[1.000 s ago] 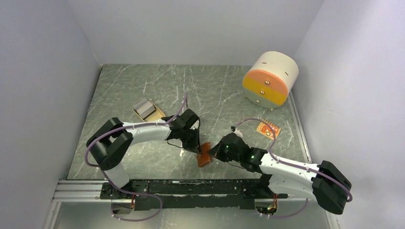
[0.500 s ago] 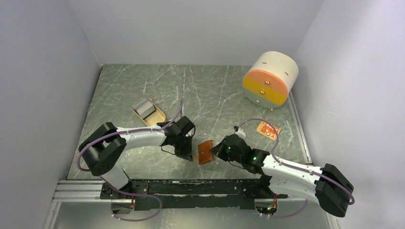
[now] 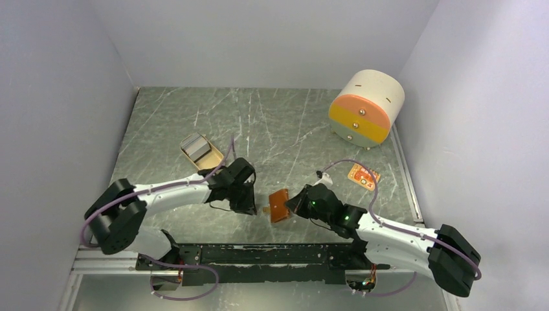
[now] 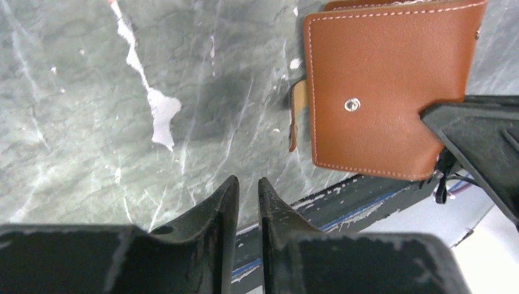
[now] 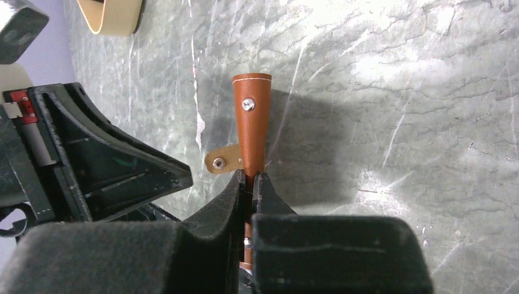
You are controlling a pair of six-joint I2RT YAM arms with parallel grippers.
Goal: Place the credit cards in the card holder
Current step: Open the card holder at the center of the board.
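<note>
The card holder is a brown leather wallet with a metal snap stud. It is held up near the table's front edge. My right gripper is shut on its near edge, as the right wrist view shows, with the wallet sticking out ahead. Its snap strap hangs loose to the left. My left gripper is shut and empty, a short way left of the wallet, with its fingertips over bare table. The credit cards, a grey-white stack, lie in a tan dish at mid-left.
A cream-and-orange drum-shaped drawer box stands at the back right. A small orange patterned item lies right of centre. The black mounting rail runs along the front edge, just below the wallet. Side walls enclose the table.
My left gripper has drawn back to the left, away from the wallet it was touching. The wallet stays in my right gripper, shifted slightly.
</note>
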